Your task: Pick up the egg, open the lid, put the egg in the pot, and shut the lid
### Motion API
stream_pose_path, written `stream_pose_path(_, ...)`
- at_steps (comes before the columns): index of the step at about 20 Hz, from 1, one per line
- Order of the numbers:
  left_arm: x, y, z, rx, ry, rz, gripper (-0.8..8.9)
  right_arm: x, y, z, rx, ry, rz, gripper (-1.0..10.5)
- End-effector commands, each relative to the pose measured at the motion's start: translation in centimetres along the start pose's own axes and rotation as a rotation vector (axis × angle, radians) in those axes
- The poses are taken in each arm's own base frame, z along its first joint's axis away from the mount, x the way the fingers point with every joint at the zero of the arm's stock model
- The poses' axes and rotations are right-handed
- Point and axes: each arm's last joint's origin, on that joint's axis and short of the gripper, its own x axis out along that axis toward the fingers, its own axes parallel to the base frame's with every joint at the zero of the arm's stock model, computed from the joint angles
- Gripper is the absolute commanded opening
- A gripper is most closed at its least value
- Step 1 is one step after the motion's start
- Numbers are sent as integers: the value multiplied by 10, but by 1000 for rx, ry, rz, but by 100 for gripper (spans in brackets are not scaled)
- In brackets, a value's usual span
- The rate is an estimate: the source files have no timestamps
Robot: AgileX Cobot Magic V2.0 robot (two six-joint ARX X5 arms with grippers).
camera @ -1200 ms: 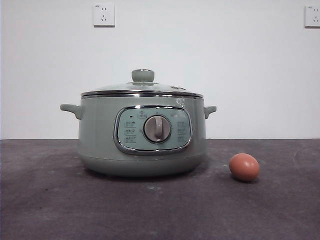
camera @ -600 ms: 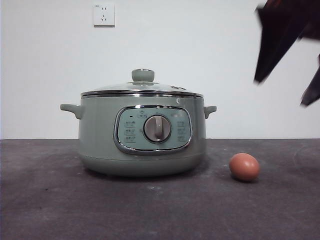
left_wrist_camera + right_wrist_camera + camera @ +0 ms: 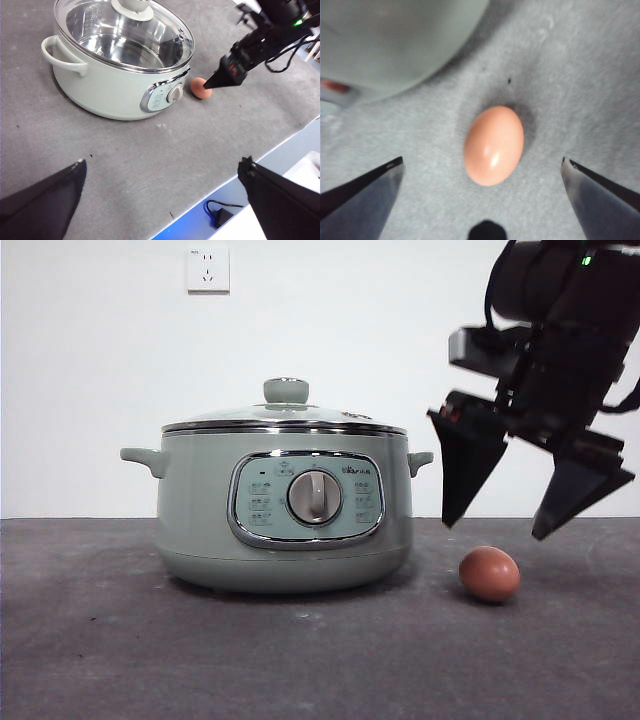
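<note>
The reddish-brown egg [image 3: 489, 574] lies on the grey table to the right of the pale green pot [image 3: 285, 510]; it also shows as the egg [image 3: 494, 144] and the egg [image 3: 200, 88]. The glass lid [image 3: 285, 418] with its green knob sits shut on the pot. My right gripper [image 3: 495, 529] hangs open just above the egg, one jaw on each side of it. The right wrist view shows the egg centred between those jaws, apart from both. My left gripper [image 3: 162, 177] stands open high above the table's near side, holding nothing.
The table's front edge [image 3: 280, 150] runs close to the left gripper, with a black cable [image 3: 217, 212] below it. A wall socket [image 3: 207, 269] sits on the white wall behind the pot.
The right arm has come down from the top right corner to just above the egg. Pot, lid and egg have not moved.
</note>
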Motion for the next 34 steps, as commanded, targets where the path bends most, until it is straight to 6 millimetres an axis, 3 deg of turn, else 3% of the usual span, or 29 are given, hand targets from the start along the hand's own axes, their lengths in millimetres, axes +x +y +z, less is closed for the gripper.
stream_pose_path(1, -1, -1, 1, 17, -8, -3, 660, 13, -1, 1, 9, 26, -1, 563)
stream_pose_path(3, -1, -1, 1, 17, -8, -3, 660, 22, -2, 0, 17, 40, 0, 559)
stream_pose_path(9, -1, -1, 1, 17, -8, -3, 660, 35, -4, 0, 33, 57, -1, 337)
stream_pose_path(13, -1, -1, 1, 17, -8, -2, 660, 41, -5, 0, 48, 67, -1, 331)
stream_pose_path(15, -1, -1, 1, 17, -8, -3, 660, 41, -5, 2, 53, 46, 0, 210)
stream_pose_path(18, -1, -1, 1, 17, -8, -2, 660, 41, -5, 2, 52, 43, 0, 132)
stream_pose_path(20, -1, -1, 1, 17, -8, -2, 660, 41, -4, 2, 52, 44, 5, -22)
stream_pose_path(24, 0, 0, 2, 19, -11, -1, 660, 37, -4, 1, 56, 53, 2, -17)
stream_pose_path(28, 6, 7, 12, 15, -18, 20, 660, 5, 0, 0, 49, 12, -3, -17)
stream_pose_path(34, 31, 28, 37, -2, -28, 0, 660, -89, 15, -14, 5, -191, -8, -17)
